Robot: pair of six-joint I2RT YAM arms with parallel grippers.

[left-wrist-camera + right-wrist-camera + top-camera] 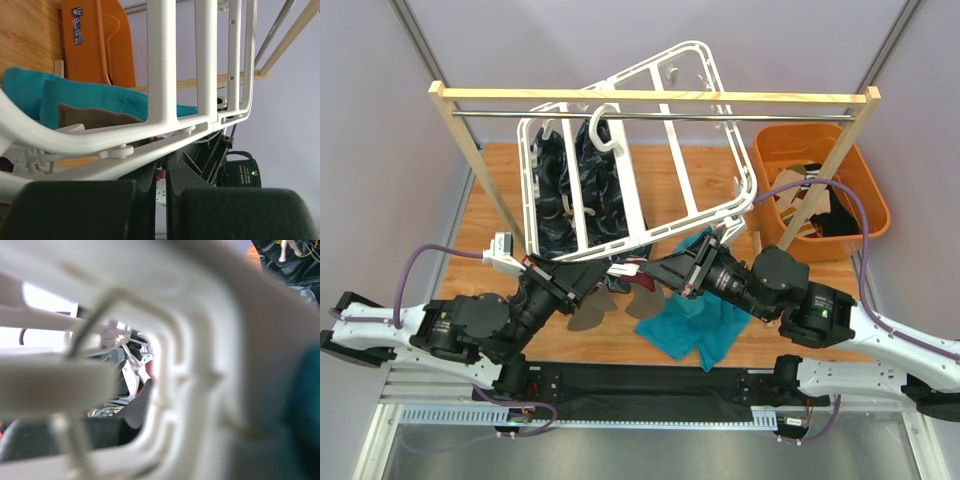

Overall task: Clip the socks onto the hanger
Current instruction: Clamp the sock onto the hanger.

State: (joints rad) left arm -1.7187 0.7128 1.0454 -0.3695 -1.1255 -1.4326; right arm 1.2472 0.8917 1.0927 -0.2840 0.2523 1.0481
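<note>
Far left, a pale grey-lilac wall [370, 150] stands close beside the table [495, 210], which has a bare wooden top, light brown. A black mat [650, 382] lines its near edge, where I see both arm bases. A wooden rack [650, 96] spans the table, its left post slanting down to the wood. A metal rail [740, 116] runs just under its top bar.

The left gripper [603, 272] reaches in high toward the centre. On its wrist camera the fingers [80, 210] are drawn together with only a slit between them. Something red and white sits at the slit, and I cannot tell whether it is pinched.

The hanger [161, 60] hangs tilted from the rail by its hook, its near rim high over the table and right above both claws. A dark patterned cloth [560, 195] shows through its left bars.

Two grey-brown socks [588, 317] hang in the air near the left claw. The teal socks [698, 318] hang to their right, under the right arm.

The right gripper [662, 274] meets the hanger's near rim from the right. Its camera is filled with blurred white plastic. Its jaws are closed, on what I cannot tell.

Far right, an orange bin [800, 140] sits at the table's back corner. It holds beige and black socks [825, 222], and the rack's right post crosses in front of it. The same pale wall stands beyond.
</note>
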